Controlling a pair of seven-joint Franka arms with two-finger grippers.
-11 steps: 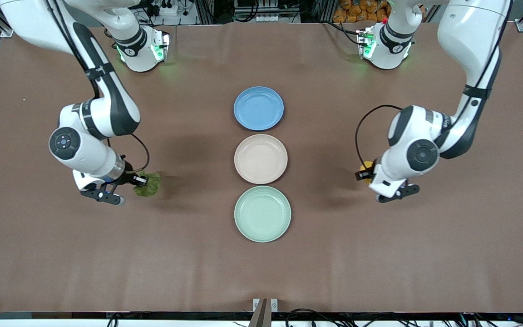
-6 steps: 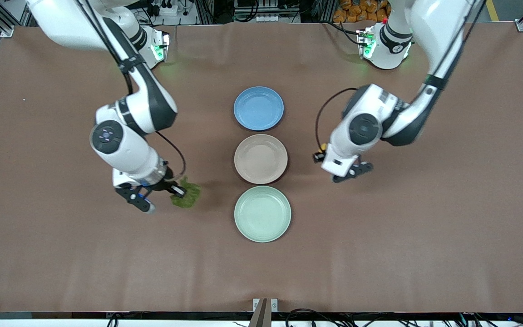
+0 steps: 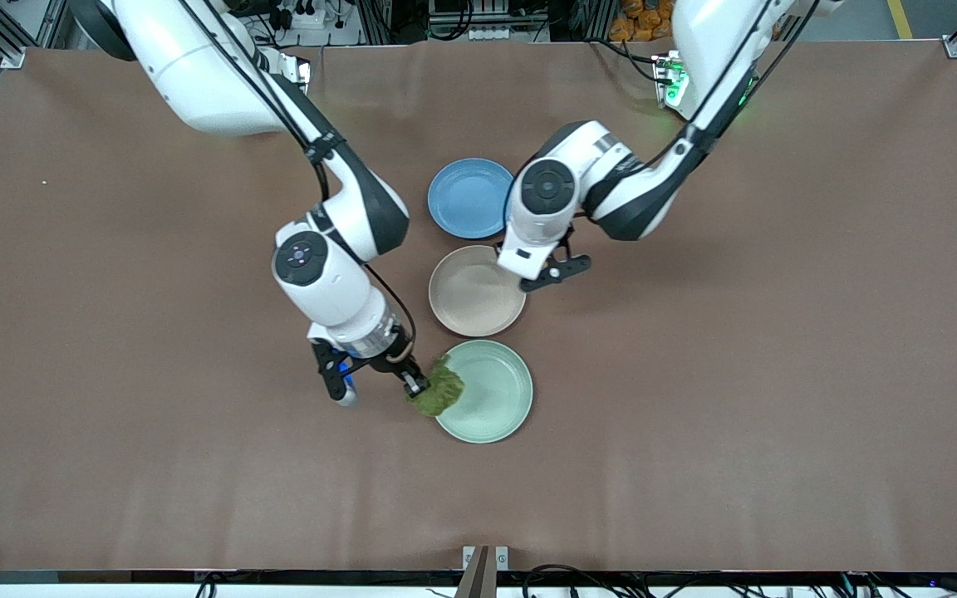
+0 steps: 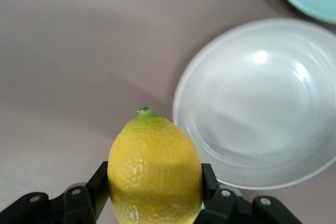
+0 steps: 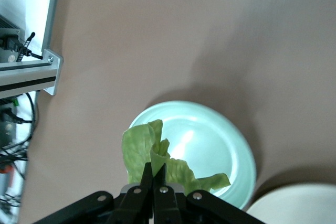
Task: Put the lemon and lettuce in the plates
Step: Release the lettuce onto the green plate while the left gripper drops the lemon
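Two items are in the air, one per arm, and I judge both close to release. The right end effector (image 3: 418,387) is pinched on the lettuce leaf (image 3: 437,392), a dark green, wrinkled, ragged-edged piece that hangs over the rim of the mint green plate (image 3: 495,399) on the side toward the right arm's end of the surface (image 3: 777,415). From the right wrist view the fingers are pressed almost together on the leaf's middle, with flaps drooping either side. I expect it to be very light, limp and easily torn, so a grip near the thicker rib suits it, and it may cling to a finger when I let go.

The left end effector (image 4: 155,203) clamps the lemon (image 4: 155,174) across its waist; in the front view the arm hides the fruit, and that hand sits over the edge of the beige-pink plate (image 3: 466,295), on the side toward the blue plate (image 3: 466,195). The lemon is bright yellow, oval, dimpled, with a greenish nub at its tip. I take it as firm, fairly dense and smooth-waxed, so it could roll once set down; a low release into the plate's hollow seems wise.
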